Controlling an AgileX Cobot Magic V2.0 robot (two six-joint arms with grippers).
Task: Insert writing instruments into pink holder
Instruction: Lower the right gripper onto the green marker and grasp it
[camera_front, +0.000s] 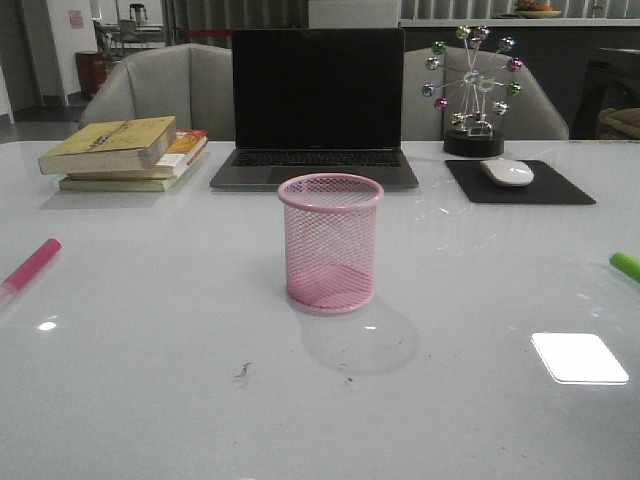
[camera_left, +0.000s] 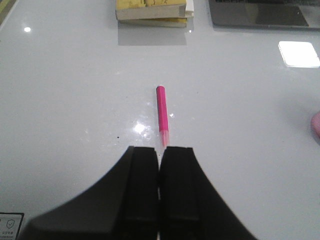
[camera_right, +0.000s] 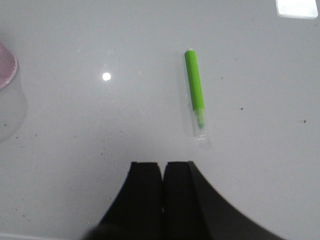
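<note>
The pink wire-mesh holder (camera_front: 331, 243) stands upright and empty at the middle of the table. A pink-magenta marker (camera_front: 30, 266) lies flat near the table's left edge; in the left wrist view this marker (camera_left: 161, 113) lies just ahead of my left gripper (camera_left: 160, 148), which is shut on nothing. A lime green marker (camera_front: 625, 265) shows at the right edge; in the right wrist view that marker (camera_right: 195, 90) lies flat ahead of my right gripper (camera_right: 163, 165), slightly open and empty. Neither gripper shows in the front view.
At the back stand an open laptop with a dark screen, a stack of books (camera_front: 125, 152) on the left, and a white mouse (camera_front: 508, 172) on a black pad with a metal ball ornament (camera_front: 473, 92) behind it.
</note>
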